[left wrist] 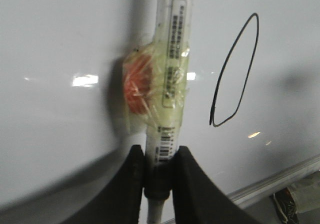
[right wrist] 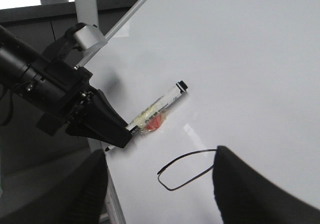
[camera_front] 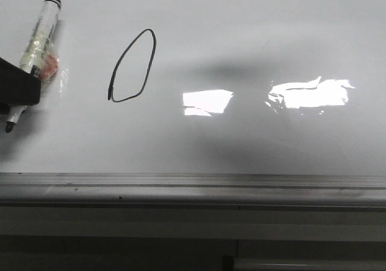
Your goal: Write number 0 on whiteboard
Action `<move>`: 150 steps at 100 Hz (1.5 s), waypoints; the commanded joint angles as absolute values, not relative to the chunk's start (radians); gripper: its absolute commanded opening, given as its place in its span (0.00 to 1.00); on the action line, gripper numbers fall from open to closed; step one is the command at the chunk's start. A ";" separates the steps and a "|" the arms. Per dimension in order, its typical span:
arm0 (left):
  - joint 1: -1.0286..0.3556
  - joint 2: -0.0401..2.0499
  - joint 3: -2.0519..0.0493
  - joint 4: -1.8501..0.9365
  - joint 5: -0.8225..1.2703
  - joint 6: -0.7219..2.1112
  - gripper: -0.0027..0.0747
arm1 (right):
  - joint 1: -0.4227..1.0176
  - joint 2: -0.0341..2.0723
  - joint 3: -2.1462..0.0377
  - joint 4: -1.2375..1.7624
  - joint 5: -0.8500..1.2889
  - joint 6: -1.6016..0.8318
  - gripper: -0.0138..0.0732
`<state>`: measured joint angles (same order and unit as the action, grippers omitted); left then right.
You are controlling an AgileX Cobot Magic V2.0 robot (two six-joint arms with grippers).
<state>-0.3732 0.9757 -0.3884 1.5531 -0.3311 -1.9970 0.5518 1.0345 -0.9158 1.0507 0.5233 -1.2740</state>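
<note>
The number 0 (camera_front: 132,66) is a thin black tilted oval on the whiteboard (camera_front: 241,35), left of centre. It also shows in the left wrist view (left wrist: 236,72) and in the right wrist view (right wrist: 185,170). My left gripper (camera_front: 21,93) is at the board's left edge, shut on a white marker (camera_front: 37,41) wrapped in tape with an orange piece (left wrist: 139,84). The marker's black tip (camera_front: 9,127) points toward the board's near edge. In the left wrist view the gripper (left wrist: 159,169) clamps the marker barrel (left wrist: 172,54). My right gripper (right wrist: 160,184) is open and empty above the board, near the 0.
A grey metal frame strip (camera_front: 193,186) runs along the board's near edge. Two bright glare patches (camera_front: 207,101) (camera_front: 313,93) lie on the board right of the 0. The left arm (right wrist: 45,84) shows in the right wrist view.
</note>
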 commanded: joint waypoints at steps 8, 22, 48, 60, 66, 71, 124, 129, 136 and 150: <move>-0.370 0.978 -0.416 1.492 -0.330 -2.010 0.01 | 0.546 1.016 -0.939 1.080 0.499 -1.284 0.61; -0.370 0.978 -0.416 1.492 -0.330 -2.010 0.12 | 0.546 1.016 -0.939 1.080 0.501 -1.284 0.61; -0.370 0.978 -0.416 1.492 -0.298 -2.010 0.49 | 0.546 1.016 -0.939 1.080 0.512 -1.284 0.61; -0.370 0.978 -0.416 1.492 -0.280 -2.010 0.48 | 0.546 1.016 -0.939 1.080 0.512 -1.284 0.61; -0.370 0.978 -0.416 1.496 -0.282 -2.010 0.48 | 0.546 1.016 -0.939 1.080 0.512 -1.284 0.61; -0.370 0.978 -0.416 1.498 -0.289 -2.010 0.48 | 0.546 1.016 -0.939 1.080 0.512 -1.284 0.61; -0.370 0.820 -0.396 1.547 -0.373 -1.969 0.47 | 0.546 0.941 -0.919 1.025 0.505 -1.284 0.61; -0.370 0.806 -0.383 1.547 -0.367 -1.969 0.46 | 0.546 0.931 -0.908 1.020 0.498 -1.284 0.61; -0.370 0.787 -0.362 1.547 -0.368 -1.969 0.46 | 0.546 0.913 -0.896 1.017 0.493 -1.284 0.61; -0.370 0.726 -0.337 1.547 -0.412 -1.969 0.43 | 0.546 0.863 -0.852 1.002 0.493 -1.284 0.60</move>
<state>-0.3713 0.7651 -0.3201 1.5574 -0.3795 -1.9731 0.5518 0.9078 -0.8534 0.9868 0.5349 -1.2758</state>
